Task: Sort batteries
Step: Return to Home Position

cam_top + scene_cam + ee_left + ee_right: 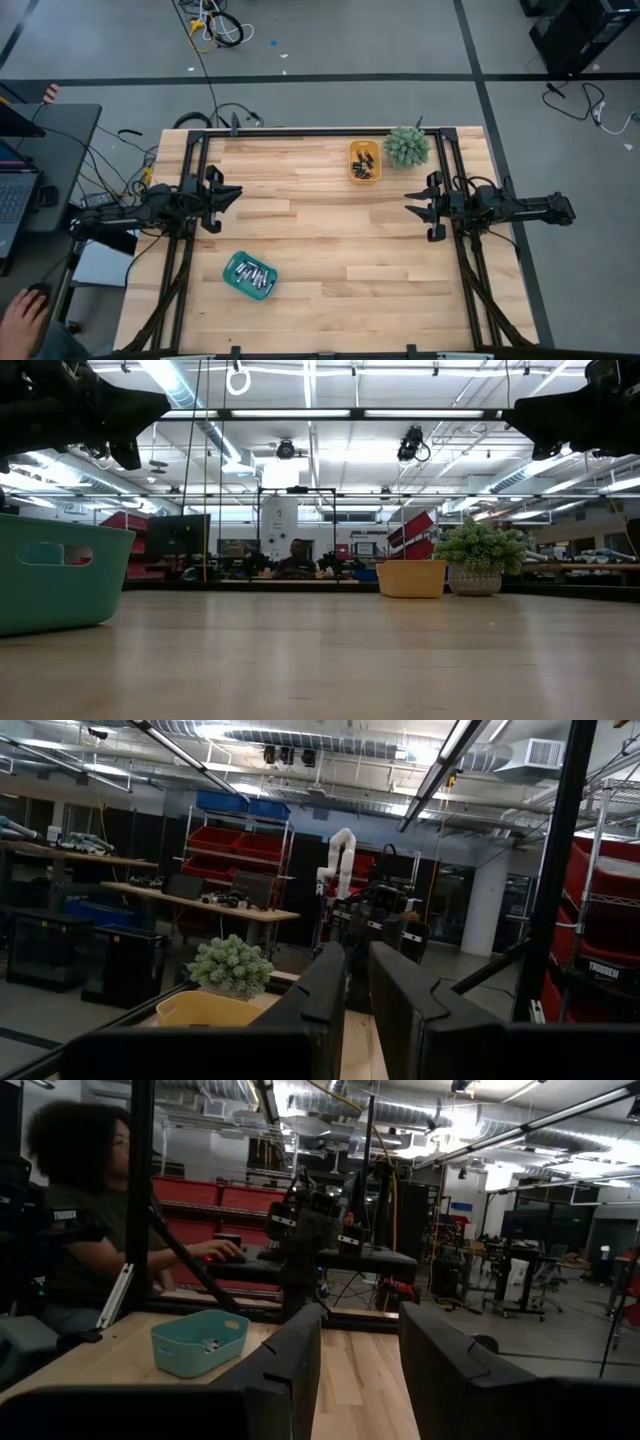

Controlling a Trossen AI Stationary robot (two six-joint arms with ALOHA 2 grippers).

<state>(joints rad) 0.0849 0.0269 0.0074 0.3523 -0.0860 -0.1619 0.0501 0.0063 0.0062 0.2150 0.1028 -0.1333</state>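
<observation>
Silvery batteries (251, 275) lie in a teal tray (232, 282) near the table's near-left part. Dark batteries (364, 161) lie in a yellow tray (352, 172) by the far edge. My left gripper (238, 191) hovers over the table's left side, open by a narrow gap, far from both trays and pointing right. My right gripper (408, 204) hovers over the right side, open and pointing left. The left wrist view shows the left gripper (357, 955) with the yellow tray (210, 1010) ahead. The right wrist view shows the right gripper (360, 1315) facing the teal tray (198, 1342).
A small potted plant (406, 146) stands at the far right, beside the yellow tray. Bare wood table (330, 250) lies between the two grippers. A person (85, 1210) sits at a desk beyond the table's left edge, a hand (22, 315) on a mouse.
</observation>
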